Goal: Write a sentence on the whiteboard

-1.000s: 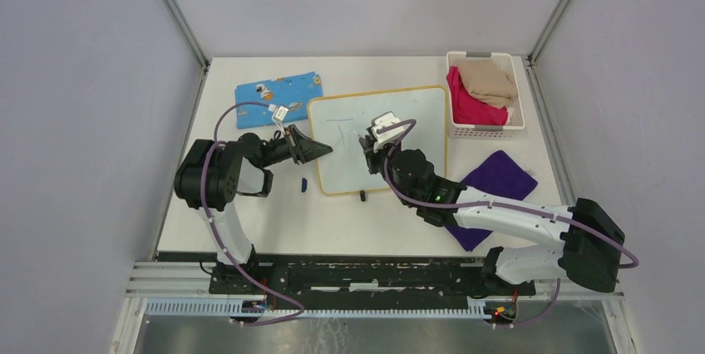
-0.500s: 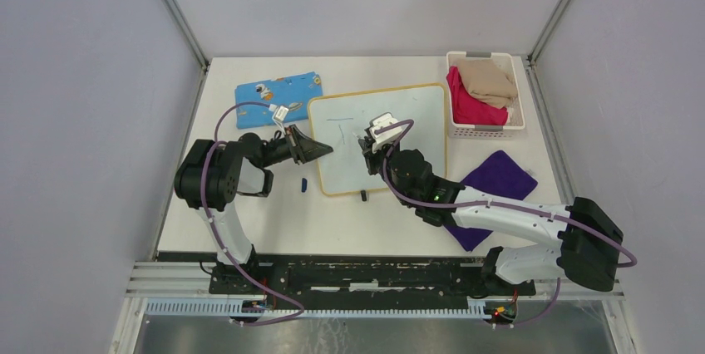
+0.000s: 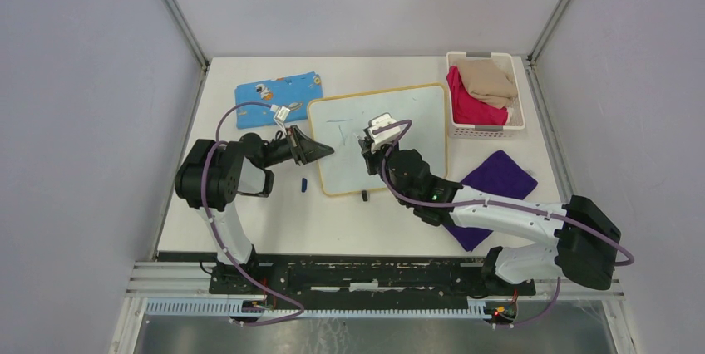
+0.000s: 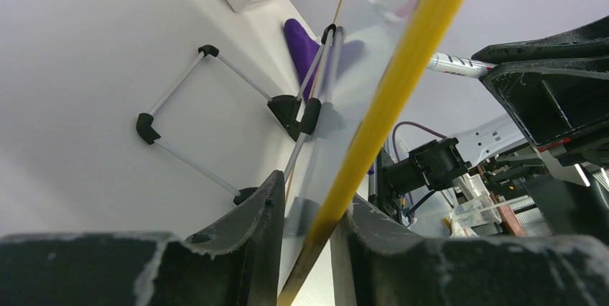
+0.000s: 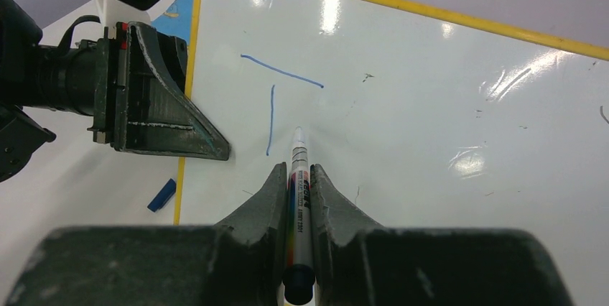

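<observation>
One blue letter on the whiteboard (image 5: pixel 431 105); the print on the marker (image 5: pixel 299 177) cannot be read.

The sentence (image 5: pixel 276 98) consists of a single handwritten capital "T" in thin blue line. It has a slanted top bar and a separate upright stroke just beneath that does not quite meet it, and it sits near the board's yellow-rimmed left edge in the right wrist view. In the top view the same mark shows only as faint blue lines. Dark and red lettering runs along the marker's white barrel, but the characters are too blurred to make out.
</observation>
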Robot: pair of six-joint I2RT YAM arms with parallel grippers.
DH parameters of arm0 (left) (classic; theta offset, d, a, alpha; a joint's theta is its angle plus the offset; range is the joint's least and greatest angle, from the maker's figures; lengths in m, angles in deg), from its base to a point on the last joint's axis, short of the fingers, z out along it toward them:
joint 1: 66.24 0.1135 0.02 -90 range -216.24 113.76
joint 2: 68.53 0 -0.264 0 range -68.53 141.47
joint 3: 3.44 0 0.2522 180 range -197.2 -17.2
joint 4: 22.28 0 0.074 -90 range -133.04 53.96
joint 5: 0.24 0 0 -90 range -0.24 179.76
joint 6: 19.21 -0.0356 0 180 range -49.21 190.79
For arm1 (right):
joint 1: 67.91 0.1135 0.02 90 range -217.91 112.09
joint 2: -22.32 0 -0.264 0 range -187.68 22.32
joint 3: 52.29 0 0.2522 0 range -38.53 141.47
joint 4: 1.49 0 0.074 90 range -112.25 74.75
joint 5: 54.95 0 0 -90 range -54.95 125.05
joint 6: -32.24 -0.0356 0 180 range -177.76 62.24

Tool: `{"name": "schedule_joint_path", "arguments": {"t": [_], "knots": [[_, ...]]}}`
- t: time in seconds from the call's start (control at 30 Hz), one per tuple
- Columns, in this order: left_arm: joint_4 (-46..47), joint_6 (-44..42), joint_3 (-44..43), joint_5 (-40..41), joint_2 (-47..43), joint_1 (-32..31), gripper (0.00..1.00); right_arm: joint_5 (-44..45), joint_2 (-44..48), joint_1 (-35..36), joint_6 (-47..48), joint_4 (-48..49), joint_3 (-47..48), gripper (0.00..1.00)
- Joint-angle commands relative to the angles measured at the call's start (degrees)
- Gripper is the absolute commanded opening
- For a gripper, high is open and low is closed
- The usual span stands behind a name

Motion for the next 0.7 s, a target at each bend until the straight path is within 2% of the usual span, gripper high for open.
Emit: {"name": "schedule_joint_path", "arguments": {"t": [0.0,0.2,0.67], "knots": [[11.8,1.5,-0.1,-1.5,-0.1,-0.1,0.36,1.1,0.2,-0.3,-0.1,2.2,0.8,0.0],[11.9,1.6,-0.2,-1.7,0.4,-0.4,0.37,0.8,0.1,-0.3,-0.3,2.3,0.7,0.0],[11.9,1.6,-0.3,-1.9,0.5,-0.5,0.26,2.6,-1.8,-0.7,0.1,2.2,2.3,0.0]]}}
